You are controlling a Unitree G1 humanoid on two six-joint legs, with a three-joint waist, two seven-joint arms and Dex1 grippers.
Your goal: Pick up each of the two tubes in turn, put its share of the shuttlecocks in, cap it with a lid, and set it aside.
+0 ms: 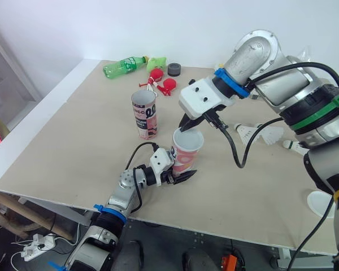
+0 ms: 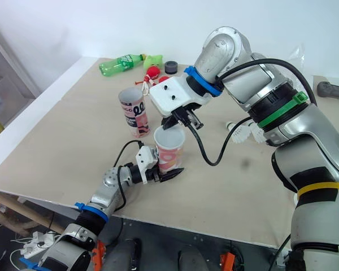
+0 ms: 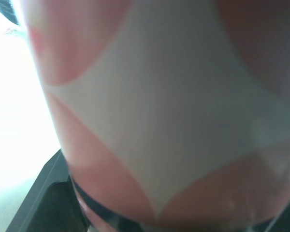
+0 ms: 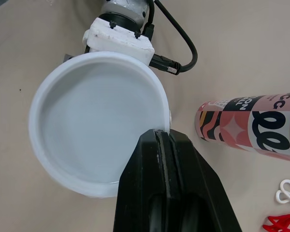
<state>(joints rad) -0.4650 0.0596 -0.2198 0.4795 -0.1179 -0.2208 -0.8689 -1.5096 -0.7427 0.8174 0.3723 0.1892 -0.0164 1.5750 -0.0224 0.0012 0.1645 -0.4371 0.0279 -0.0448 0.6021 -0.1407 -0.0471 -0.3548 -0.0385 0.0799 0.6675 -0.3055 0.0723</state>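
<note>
A pink-and-white tube (image 1: 183, 158) stands near the table's front edge, and my left gripper (image 1: 179, 175) is shut on its lower part. Its wall (image 3: 159, 111) sits very close in the left wrist view. A white lid (image 4: 99, 121) rests over the tube's mouth. My right gripper (image 4: 159, 137) is shut on the lid's rim, reaching down from above (image 1: 193, 122). A second tube (image 1: 144, 114), open at the top, stands upright just behind and to the left. Shuttlecocks (image 1: 263, 134) lie on the table to the right.
At the far edge lie a green bottle (image 1: 124, 66), a green toy (image 1: 157, 62), red objects (image 1: 162, 83) and a dark roll (image 1: 174, 69). Another white lid (image 1: 322, 203) lies at the right front. The table's front edge (image 1: 158, 223) runs close below the held tube.
</note>
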